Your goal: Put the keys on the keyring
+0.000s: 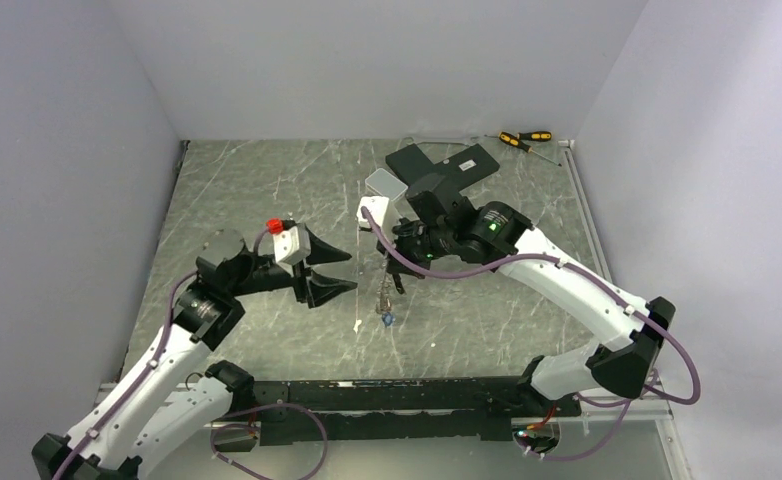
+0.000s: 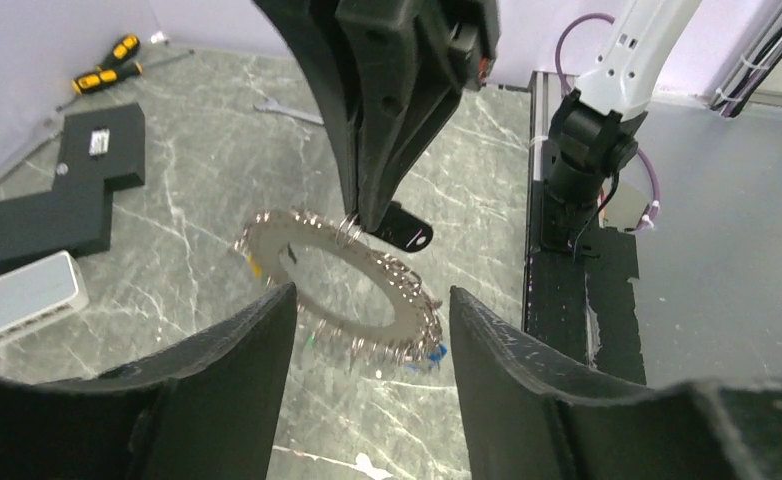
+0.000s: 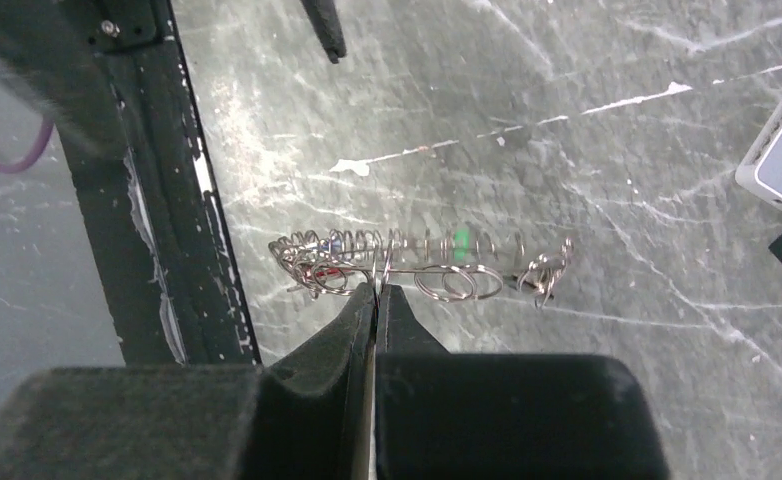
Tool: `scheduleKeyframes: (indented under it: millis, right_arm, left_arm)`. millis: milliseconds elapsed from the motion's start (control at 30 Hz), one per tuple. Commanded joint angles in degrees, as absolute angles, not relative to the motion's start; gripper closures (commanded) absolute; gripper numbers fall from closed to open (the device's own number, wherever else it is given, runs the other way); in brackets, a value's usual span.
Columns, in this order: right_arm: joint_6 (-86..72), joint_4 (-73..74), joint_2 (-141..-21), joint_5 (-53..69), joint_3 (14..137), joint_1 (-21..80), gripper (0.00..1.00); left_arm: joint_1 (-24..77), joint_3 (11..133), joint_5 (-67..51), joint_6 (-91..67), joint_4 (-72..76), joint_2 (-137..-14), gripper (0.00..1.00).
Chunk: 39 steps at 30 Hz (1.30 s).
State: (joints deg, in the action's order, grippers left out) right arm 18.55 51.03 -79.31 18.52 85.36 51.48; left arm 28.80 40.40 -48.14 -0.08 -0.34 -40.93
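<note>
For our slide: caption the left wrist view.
Right tool pinches the rim of the keyring; the open left tool faces it.

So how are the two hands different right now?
The left hand is open, its fingers spread wide; the right hand is pinched shut.
The left hand holds nothing, while the right hand grips the edge of the keyring and holds it up off the table.
The left hand points sideways at the ring without touching it; the right hand comes at it from above.
Both are black, two-fingered and aimed at the same ring.
</note>
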Motion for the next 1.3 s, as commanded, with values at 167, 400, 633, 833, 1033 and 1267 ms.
scheduleKeyframes:
  millis: [167, 400, 633, 833, 1033, 1267]
  right_arm:
    - [22.12, 52.31, -79.11, 18.27, 89.64, 54.17, 1.0]
    - [23.11, 51.76, -79.58, 19.77, 90.0, 57.5, 1.0]
    - [22.5, 50.6, -79.01, 19.82, 90.35, 59.61, 1.0]
    - [22.4, 49.52, -78.53, 20.0, 90.68, 60.7, 1.0]
    - [22.59, 48.75, -78.16, 19.89, 90.83, 61.17, 1.0]
    - [22.59, 48.0, -77.9, 19.89, 91.27, 61.36, 1.0]
  left_arm:
    - [28.48, 40.71, -53.31, -1.47, 4.9, -43.89, 0.48]
    - [28.47, 39.04, -56.93, -5.63, 11.94, -44.47, 0.54]
    - [28.48, 38.72, -61.56, -6.49, 12.79, -44.83, 0.58]
    - [28.69, 38.73, -63.36, -6.2, 12.02, -45.15, 0.62]
    - [29.38, 39.19, -63.89, -5.98, 10.46, -46.15, 0.65]
    - [31.37, 40.53, -63.8, -3.27, 5.54, -48.28, 0.67]
